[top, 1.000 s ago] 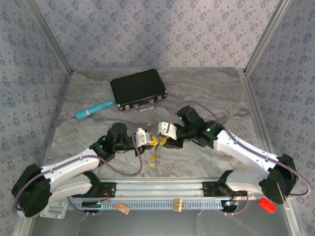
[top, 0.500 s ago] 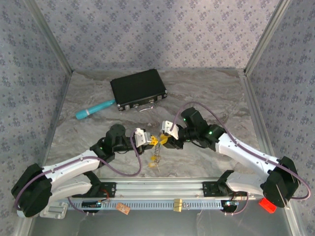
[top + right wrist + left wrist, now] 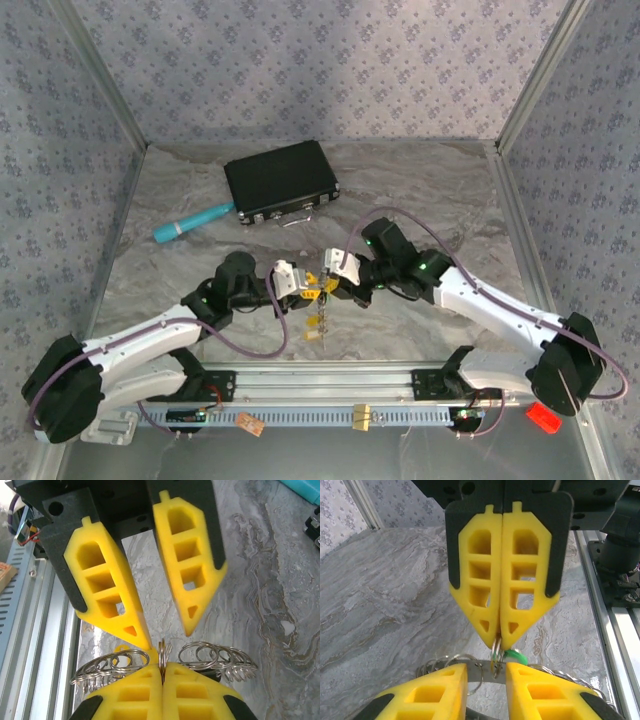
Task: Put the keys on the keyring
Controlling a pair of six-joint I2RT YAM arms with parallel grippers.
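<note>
Marbled tabletop (image 3: 450, 200) | we saw right gripper (image 3: 162, 669) pinching keyring (image 3: 220, 657) aloft between arms, likely presenting it | left gripper (image 3: 486, 669) spread beneath | green key (image 3: 516, 655) beside pinch

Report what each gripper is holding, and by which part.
Right gripper pinches the keyring by one thin wire loop, edge-on between its fingertips. Left gripper is open, holding nothing.

My arms (image 3: 140, 345) are white with black joints, purple cables (image 3: 262, 351), and yellow windowed fingers (image 3: 135, 695) in black mounts.
</note>
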